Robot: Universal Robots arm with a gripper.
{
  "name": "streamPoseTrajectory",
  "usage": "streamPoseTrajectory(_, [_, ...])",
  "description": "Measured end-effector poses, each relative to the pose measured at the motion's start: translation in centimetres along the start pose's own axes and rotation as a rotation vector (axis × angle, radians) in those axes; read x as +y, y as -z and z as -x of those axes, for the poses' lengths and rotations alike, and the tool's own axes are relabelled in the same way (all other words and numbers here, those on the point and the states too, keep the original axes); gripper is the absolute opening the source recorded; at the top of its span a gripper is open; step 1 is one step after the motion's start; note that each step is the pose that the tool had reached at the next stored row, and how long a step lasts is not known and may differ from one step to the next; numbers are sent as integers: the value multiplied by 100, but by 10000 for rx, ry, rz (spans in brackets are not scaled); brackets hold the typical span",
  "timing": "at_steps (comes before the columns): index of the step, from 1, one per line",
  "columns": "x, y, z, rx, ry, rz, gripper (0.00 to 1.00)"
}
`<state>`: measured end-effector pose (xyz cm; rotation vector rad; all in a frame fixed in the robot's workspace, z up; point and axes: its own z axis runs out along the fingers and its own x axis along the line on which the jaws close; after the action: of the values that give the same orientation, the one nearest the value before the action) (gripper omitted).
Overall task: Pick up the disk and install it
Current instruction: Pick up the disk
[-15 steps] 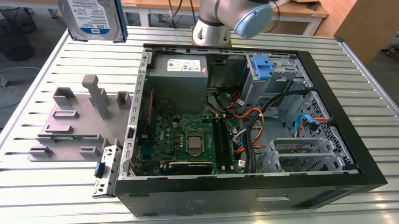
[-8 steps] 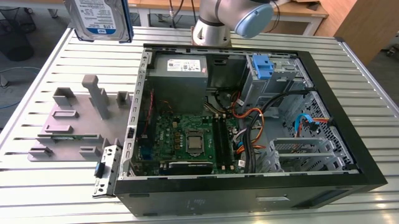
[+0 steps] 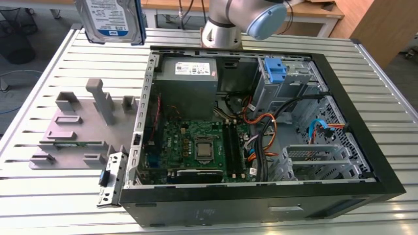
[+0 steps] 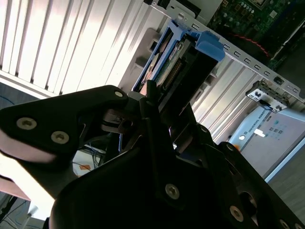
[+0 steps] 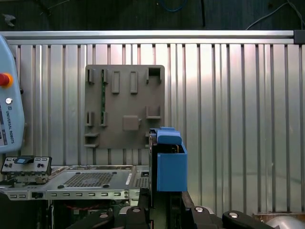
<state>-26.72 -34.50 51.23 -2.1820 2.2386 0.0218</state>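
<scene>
The disk, silver with a white-and-blue label and blue side rails, hangs on edge in the air above the table's far corner, at the exterior view's left. In the first wrist view the disk's blue rail stands straight up out of my gripper. The second wrist view shows the disk's connector edge between the black fingers, so my gripper is shut on it. The disk is well clear of the open computer case.
The case lies open with a motherboard, a grey power supply, cables and a drive bay with a blue caddy. A grey fixture plate with a green circuit strip lies on the slatted table. The arm's base stands behind the case.
</scene>
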Motion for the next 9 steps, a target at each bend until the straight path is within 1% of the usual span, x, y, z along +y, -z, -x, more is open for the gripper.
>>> streamPoseTrajectory(5, [-63, 0, 2, 0, 0, 0, 35])
streamPoseTrajectory(9, [-96, 0, 3, 0, 0, 0, 35])
